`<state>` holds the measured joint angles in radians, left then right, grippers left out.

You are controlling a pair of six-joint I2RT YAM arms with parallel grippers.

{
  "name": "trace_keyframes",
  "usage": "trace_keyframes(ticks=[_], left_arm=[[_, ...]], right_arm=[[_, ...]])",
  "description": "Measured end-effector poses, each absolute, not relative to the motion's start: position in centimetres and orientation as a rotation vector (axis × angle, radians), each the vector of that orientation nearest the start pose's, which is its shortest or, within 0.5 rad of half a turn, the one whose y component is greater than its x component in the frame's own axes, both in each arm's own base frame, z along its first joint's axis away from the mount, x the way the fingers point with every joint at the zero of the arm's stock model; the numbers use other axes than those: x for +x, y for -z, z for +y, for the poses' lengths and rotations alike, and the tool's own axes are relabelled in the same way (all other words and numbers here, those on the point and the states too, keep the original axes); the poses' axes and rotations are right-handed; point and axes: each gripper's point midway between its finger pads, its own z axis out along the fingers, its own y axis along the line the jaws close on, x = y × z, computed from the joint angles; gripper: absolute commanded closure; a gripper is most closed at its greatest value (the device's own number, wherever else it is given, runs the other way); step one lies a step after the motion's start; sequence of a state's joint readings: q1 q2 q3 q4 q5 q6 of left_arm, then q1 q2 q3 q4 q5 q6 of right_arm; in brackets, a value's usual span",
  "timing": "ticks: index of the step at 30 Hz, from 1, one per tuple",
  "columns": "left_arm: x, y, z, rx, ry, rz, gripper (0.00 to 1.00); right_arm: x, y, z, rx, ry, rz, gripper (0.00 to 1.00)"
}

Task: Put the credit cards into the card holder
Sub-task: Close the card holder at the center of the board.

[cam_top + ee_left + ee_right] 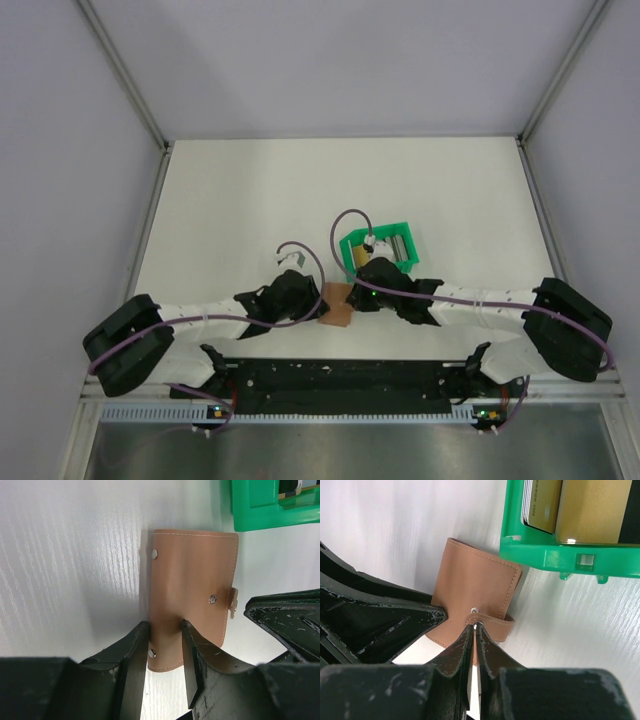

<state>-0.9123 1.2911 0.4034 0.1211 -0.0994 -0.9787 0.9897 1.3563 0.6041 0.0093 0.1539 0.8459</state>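
The tan card holder [195, 580] lies closed on the white table, just in front of the green tray [550, 557]. My left gripper [164, 630] is part open, its fingertips set down on the holder's left edge and face, near a rivet. My right gripper [476, 626] is shut, its tips pinched at the end of the holder's snap strap [495, 622]. The credit cards stand on edge in the tray: a gold one [592, 510] and a darker gold printed one [540, 505]. From above, both grippers meet over the card holder [338, 308].
The green tray [378, 248] sits just behind the holder, close to my right wrist. Purple cables loop above both wrists. White walls and metal posts enclose the table [250, 200] on three sides. The arm bases and a black rail line the near edge.
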Motion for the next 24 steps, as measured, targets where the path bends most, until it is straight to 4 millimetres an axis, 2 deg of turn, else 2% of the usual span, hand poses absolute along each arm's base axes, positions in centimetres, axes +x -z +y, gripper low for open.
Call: trace_keyframes(ticks=[10, 14, 24], left_arm=[[16.4, -2.4, -26.1, -0.216, 0.809, 2.490, 0.59], [15.9, -2.4, -26.4, -0.239, 0.817, 2.493, 0.59], [16.0, -2.8, -26.0, -0.261, 0.774, 2.490, 0.46]], right_arm=[[18.7, -5.5, 29.6, -0.086, -0.742, 2.437, 0.94], [18.6, -4.7, 29.5, -0.088, -0.722, 2.460, 0.95], [18.5, -4.2, 29.5, -0.093, -0.711, 2.472, 0.94]])
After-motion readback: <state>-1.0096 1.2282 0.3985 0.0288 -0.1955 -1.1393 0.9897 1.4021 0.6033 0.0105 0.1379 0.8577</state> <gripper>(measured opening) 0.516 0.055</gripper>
